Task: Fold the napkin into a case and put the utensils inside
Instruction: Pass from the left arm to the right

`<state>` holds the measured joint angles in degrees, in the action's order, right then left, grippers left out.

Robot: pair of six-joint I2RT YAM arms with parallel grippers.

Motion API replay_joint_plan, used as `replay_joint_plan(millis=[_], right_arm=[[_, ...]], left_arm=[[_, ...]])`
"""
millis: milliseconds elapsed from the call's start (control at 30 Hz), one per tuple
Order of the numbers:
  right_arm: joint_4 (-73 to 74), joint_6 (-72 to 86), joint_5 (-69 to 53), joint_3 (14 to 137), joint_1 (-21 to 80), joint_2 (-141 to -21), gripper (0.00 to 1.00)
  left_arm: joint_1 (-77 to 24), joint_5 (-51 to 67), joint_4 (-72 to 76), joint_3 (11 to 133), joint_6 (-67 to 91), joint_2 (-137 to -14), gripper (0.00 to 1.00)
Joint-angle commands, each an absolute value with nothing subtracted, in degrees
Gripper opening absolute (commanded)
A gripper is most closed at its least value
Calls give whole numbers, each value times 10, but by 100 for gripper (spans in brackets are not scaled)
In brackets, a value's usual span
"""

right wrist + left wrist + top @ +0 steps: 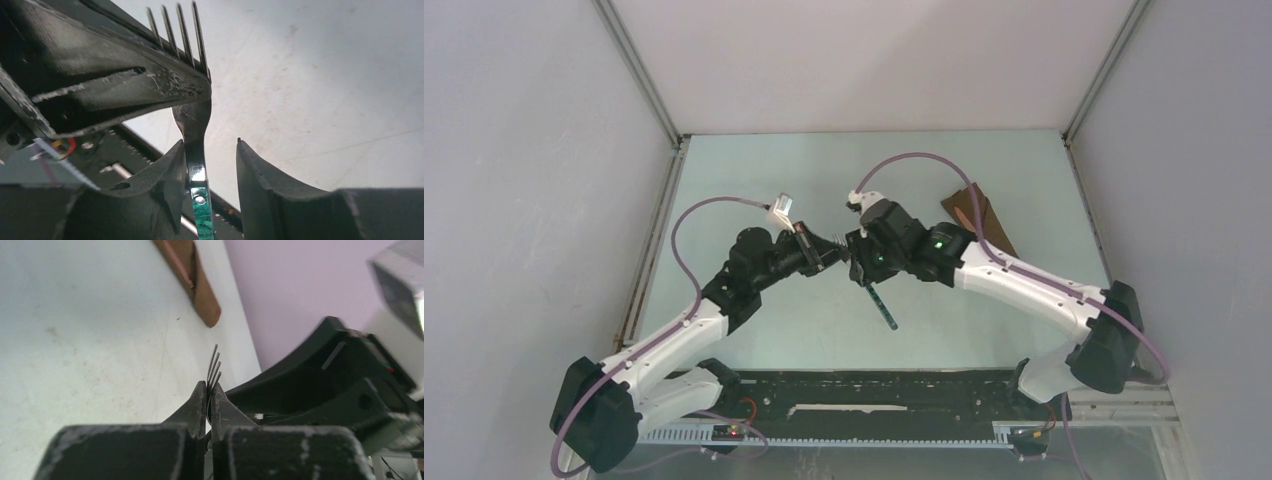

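Tabletop (754, 170) of pale green is seen enclosed by plain grey walls (524, 150), and both arms are reached over its middle, where their wrists nearly meet. The left arm (674, 340) is stretched in from the near left, the right arm (1024, 280) from the near right.

The case (980, 222), a narrow fold of brown cloth, is laid at the far right of the tabletop, well apart from both pincers. A slender brown piece (177, 260) is seen lying along it, though what it is cannot be told.

The left pincer (207, 390) is clamped tight on the head of a fork (196, 120). The right pincer (209, 144) is held partly open around the neck of the same fork. One of its fingers is touching or just beside the metal, and the other is kept apart from it.

The fork is held between the two pincers, and its green patterned handle is pointed toward the near edge in the top view. Its four tines (175, 30) are left sticking out past the left fingertips.
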<state>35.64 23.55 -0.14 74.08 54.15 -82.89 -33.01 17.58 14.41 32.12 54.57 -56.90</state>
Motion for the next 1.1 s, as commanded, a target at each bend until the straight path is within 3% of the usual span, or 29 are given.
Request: replay_joint_plan(millis=[0, 167, 467, 633, 700, 833, 967, 1000, 1067], right_arm=[[464, 185, 199, 811, 595, -880, 48], [483, 173, 202, 843, 614, -903, 50], [465, 167, 148, 848, 615, -916, 38], [468, 162, 143, 863, 619, -926, 41], [470, 160, 142, 864, 619, -928, 34], [472, 158, 138, 867, 616, -931, 2], [458, 142, 140, 847, 607, -923, 0], [441, 133, 146, 829, 599, -913, 0], [387, 98, 124, 771, 566, -880, 0]], left_arm=[[-335, 150, 86, 330, 516, -577, 0], [-337, 149, 85, 324, 514, -571, 0], [-337, 146, 85, 320, 513, -566, 0], [-337, 148, 85, 319, 513, -569, 0], [-337, 148, 85, 319, 513, -568, 0], [-337, 149, 87, 319, 515, -568, 0], [-336, 154, 90, 326, 514, -572, 0], [-334, 155, 82, 331, 509, -574, 3], [-329, 151, 69, 337, 507, -570, 34]])
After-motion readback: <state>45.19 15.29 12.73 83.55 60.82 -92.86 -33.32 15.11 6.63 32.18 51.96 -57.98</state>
